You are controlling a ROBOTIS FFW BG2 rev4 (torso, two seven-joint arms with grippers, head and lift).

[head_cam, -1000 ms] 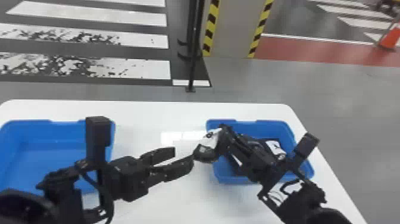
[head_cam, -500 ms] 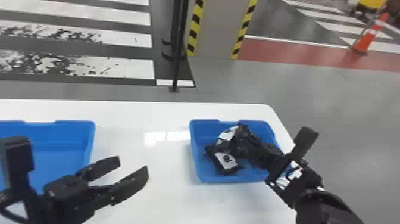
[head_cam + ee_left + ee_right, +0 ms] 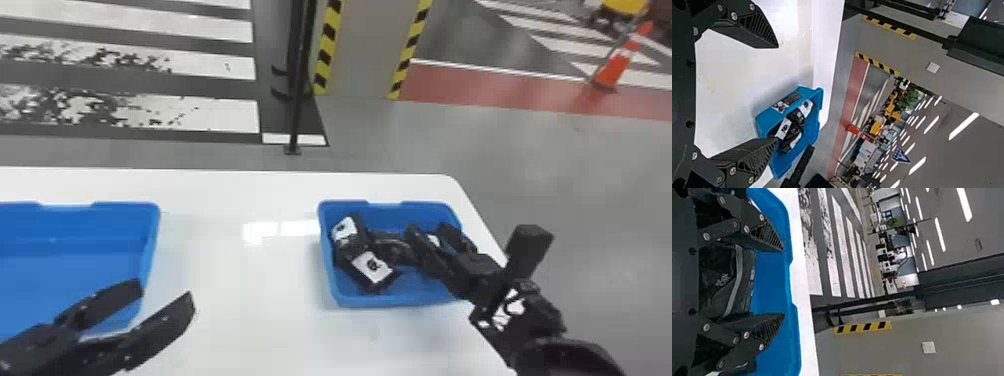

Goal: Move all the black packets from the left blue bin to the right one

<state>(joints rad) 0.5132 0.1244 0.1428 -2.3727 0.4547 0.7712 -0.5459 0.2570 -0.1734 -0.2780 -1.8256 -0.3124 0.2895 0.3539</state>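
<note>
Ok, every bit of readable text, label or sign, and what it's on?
None readable for certain.
White labels, packets in right bin: marks too small.
Pale lettering, packet at right wrist camera: too faint.
Dark label, bin's side: blurred.
Blue sign, background: too small.

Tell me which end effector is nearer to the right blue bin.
Right. The right end effector is at that bin, open over its inside; the left end effector is across the table, near the left blue bin.
</note>
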